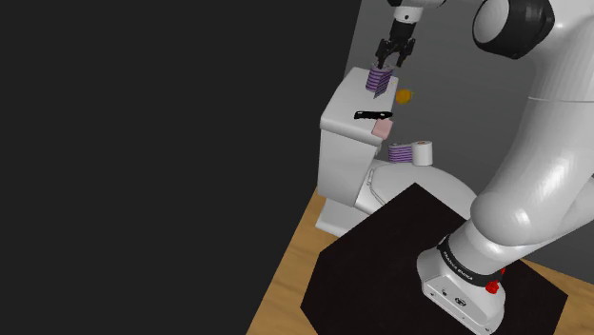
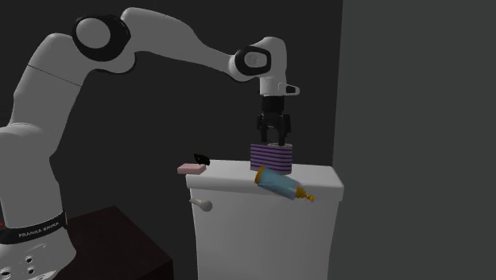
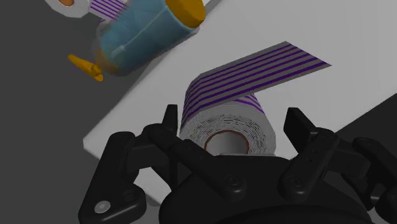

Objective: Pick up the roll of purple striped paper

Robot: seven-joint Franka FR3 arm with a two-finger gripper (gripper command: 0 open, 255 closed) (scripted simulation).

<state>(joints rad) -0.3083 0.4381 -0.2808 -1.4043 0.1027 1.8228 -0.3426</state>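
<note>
- Hanging over the white toilet tank [image 2: 262, 231], the black gripper [image 2: 274, 141] points straight down at the roll of purple striped paper [image 2: 271, 157].
- The roll of purple striped paper [image 1: 380, 81] stands on its end on the tank lid [image 1: 343, 116], close to the back wall.
- In the wrist view, the gripper [image 3: 233, 118] has its two fingers [image 3: 300, 127] apart, one on each side of the roll [image 3: 229, 130]. A small gap shows on both sides, so they do not squeeze it.
- A loose sheet [image 3: 267, 67] with purple lines hangs out from the roll and stands on its edge on the lid [image 3: 331, 32].
- A blue bottle [image 2: 278, 183] with an orange cap lies on its side, just beside the roll, at the edge of the lid [image 2: 322, 181].
- A small pink block [image 2: 191, 169] sits at the other end of the lid, and a little black thing [image 2: 201, 159] rests next to it.
- A second striped roll [image 1: 411, 151] lies lower down, below the tank.
- The robot's stand [image 1: 462, 285] sits on a dark box [image 1: 381, 266] over a wood floor [image 1: 286, 276].
</note>
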